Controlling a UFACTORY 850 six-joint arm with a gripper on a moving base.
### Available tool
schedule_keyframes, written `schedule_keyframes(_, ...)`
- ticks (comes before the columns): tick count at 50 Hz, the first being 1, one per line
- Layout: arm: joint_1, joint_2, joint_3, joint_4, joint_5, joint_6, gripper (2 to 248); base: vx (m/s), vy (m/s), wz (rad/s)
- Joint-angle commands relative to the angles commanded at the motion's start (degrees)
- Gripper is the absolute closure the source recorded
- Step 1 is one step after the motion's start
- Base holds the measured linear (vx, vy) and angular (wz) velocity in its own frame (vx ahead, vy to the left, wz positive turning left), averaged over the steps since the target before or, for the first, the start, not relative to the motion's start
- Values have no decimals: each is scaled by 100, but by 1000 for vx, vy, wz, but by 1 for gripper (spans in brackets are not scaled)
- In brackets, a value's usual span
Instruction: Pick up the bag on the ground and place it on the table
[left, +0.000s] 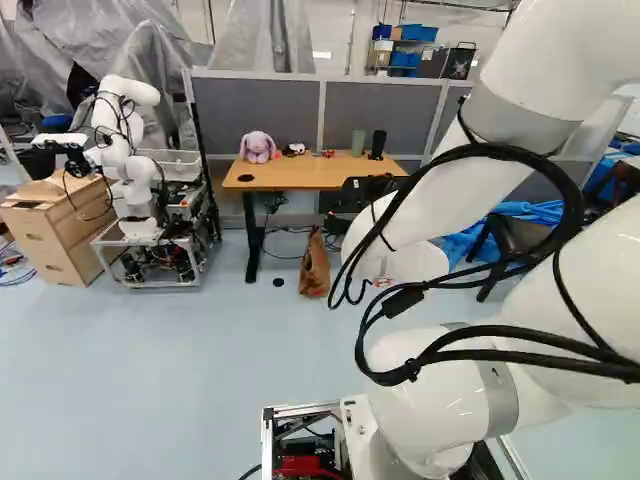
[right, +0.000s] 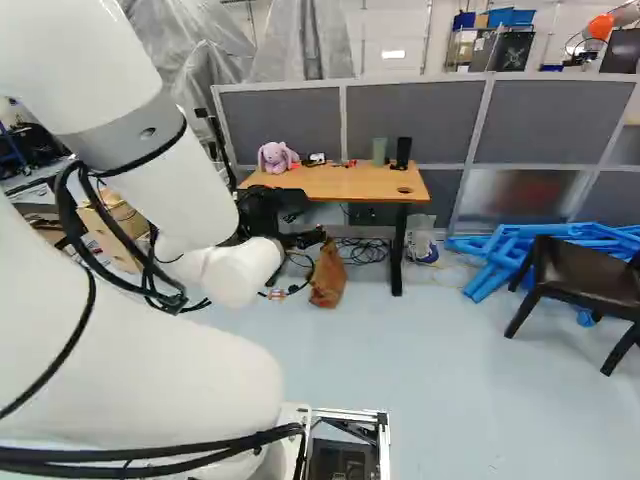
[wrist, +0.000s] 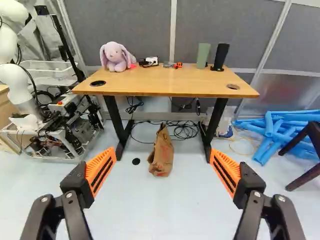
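Brown bag (wrist: 161, 154) on the floor (wrist: 132, 199) before the surface (wrist: 165, 85), gripper (left: 365, 200) fingers spread wide.

Arm (left: 560, 50): smooth white rounded housings; grey collars (left: 497, 395). Thick black cables (left: 480, 151) run outside the housings; narrow black straps (right: 147, 157) encircle one section. Gripper (right: 305, 220): black linkages, silver screws (wrist: 257, 194), orange ribbed pads (wrist: 94, 169). Base: silver metal frame (right: 350, 413).

Bag (wrist: 161, 155) on floor (wrist: 165, 205) before table (wrist: 165, 82) – partition (wrist: 215, 30) behind table
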Motion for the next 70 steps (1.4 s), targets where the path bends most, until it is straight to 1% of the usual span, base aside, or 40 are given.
schedule_keyframes(33,0,0,0,0,0,0,3,296,3,-18)
schedule_keyframes(48,0,-101,-86,0,0,0,3,46,1,0)
schedule_keyframes(55,16,-260,-222,0,0,0,3,0,0,0)
schedule_keyframes(70,98,-766,-675,0,-6,0,3,0,0,0)
